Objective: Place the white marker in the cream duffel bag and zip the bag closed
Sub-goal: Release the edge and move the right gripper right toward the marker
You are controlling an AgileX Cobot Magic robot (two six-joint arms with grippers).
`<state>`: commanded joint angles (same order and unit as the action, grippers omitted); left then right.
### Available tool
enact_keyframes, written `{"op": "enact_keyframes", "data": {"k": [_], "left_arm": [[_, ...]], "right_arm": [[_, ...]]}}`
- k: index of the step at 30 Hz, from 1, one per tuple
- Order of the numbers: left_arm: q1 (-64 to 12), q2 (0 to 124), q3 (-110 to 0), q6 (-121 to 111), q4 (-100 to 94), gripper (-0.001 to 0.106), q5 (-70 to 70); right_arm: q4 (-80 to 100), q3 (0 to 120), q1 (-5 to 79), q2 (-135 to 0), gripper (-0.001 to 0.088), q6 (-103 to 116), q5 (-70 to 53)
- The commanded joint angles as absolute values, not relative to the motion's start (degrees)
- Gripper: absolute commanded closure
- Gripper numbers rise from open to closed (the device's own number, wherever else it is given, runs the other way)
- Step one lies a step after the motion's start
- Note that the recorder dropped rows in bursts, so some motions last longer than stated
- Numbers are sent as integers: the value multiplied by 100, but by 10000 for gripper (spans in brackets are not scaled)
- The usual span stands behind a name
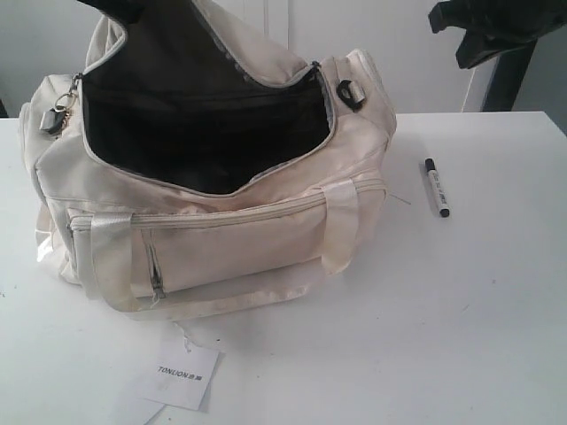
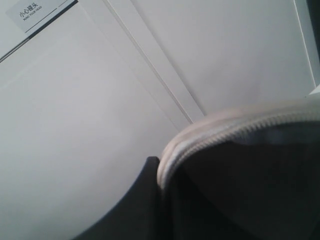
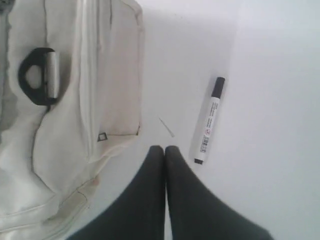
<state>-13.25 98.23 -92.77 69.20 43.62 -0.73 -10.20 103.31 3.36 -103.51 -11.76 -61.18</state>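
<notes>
Prob. a lab/test rm: plain white table, white wall panels, warning sign.

- The cream duffel bag: pale cream all over, glossy cream straps, near-black lining inside, and a black clip on its right end.
- The white marker: white-grey barrel with small dark print, black cap, black tip.
- The table: plain white.
- The paper tag: white with dark lettering.
- The right gripper: black.

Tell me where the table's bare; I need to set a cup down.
Exterior view, lower right: bare table between the cream duffel bag, the white marker and the picture's edge. Bag-to-marker strip is narrow. Lower left is crowded by the paper tag.
</notes>
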Motion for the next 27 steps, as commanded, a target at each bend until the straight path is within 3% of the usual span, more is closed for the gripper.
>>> {"op": "enact_keyframes", "data": {"k": [4, 10, 27], "left_arm": [[-1325, 9823, -9277, 6920, 4362, 989, -73], [-1325, 9823, -9277, 6920, 4362, 989, -73], [-1325, 9823, -9277, 6920, 4362, 989, -73]], "right_arm": [[-1012, 10331, 326, -10569, 699, -1176, -6138], [-1047, 10331, 158, -11094, 366, -1101, -5918], [-1059, 10331, 12, -12247, 386, -978, -5121]]}}
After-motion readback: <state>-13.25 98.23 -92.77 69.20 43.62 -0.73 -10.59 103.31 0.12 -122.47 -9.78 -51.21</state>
